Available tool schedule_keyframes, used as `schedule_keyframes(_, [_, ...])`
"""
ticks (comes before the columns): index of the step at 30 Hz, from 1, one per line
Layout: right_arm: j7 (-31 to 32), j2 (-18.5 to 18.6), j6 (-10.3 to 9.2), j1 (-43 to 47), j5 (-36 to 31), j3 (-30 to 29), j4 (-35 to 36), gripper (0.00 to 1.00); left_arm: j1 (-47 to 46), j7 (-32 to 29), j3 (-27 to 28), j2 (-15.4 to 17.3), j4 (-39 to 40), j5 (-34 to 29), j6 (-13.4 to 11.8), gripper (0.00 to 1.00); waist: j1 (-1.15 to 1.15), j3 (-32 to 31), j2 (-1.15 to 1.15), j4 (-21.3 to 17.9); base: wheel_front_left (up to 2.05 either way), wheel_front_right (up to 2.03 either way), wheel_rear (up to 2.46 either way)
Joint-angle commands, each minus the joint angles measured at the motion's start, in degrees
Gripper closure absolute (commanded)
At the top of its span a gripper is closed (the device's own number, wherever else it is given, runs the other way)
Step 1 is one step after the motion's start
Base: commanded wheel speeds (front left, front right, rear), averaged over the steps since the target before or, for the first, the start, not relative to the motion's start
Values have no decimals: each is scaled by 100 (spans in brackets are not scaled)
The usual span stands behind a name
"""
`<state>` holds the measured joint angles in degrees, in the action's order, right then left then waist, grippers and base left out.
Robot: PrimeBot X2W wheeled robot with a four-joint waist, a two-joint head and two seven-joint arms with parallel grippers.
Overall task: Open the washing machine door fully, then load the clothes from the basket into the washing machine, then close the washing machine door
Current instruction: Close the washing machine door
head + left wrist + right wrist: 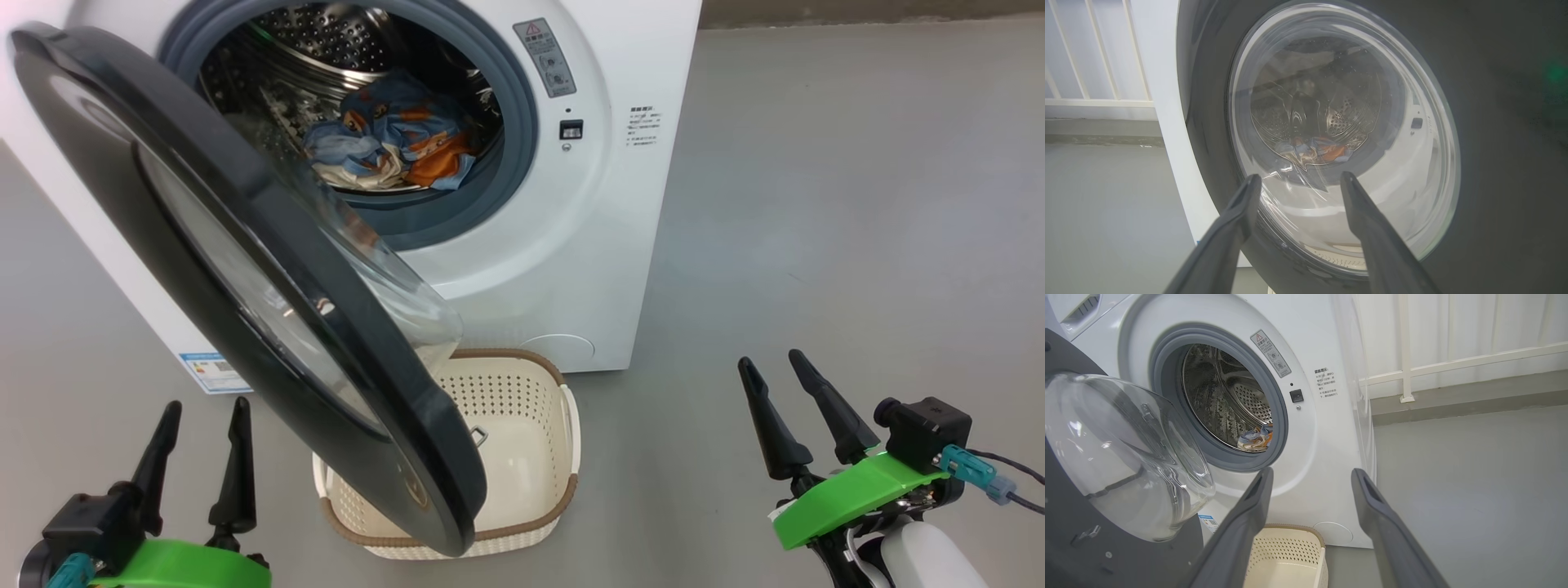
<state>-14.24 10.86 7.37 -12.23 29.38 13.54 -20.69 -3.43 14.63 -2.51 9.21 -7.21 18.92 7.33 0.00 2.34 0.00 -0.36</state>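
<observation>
Clothes (392, 143) bunched low in drum of washing machine (571, 245), far centre. Basket (510, 396) at machine's foot looks empty; I judge loading done. Door (245, 278) hangs part-open above basket. My left gripper (206, 404) and right gripper (771, 361) sit near, fingers spread, holding nothing. Next: left gripper pushes door shut.

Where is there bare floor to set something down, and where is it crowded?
Free: grey floor right of the big white washing machine, beyond the right gripper. Crowded: the glossy black round door overhangs the cream perforated plastic basket.
</observation>
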Motion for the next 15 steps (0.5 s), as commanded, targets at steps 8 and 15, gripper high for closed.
schedule_keyframes(8, [-76, 133, 12, -329, 136, 315, 336, 100, -106, 37, 189, 51, 51, 12, 15, 0, 0, -57, 0, 270, 0, 0, 0])
schedule_keyframes(15, [-76, 180, 12, -700, 276, 498, 681, 100, -89, 37, 168, -6, 8, 19, 15, 0, 0, -105, 0, 612, 0, 0, 0])
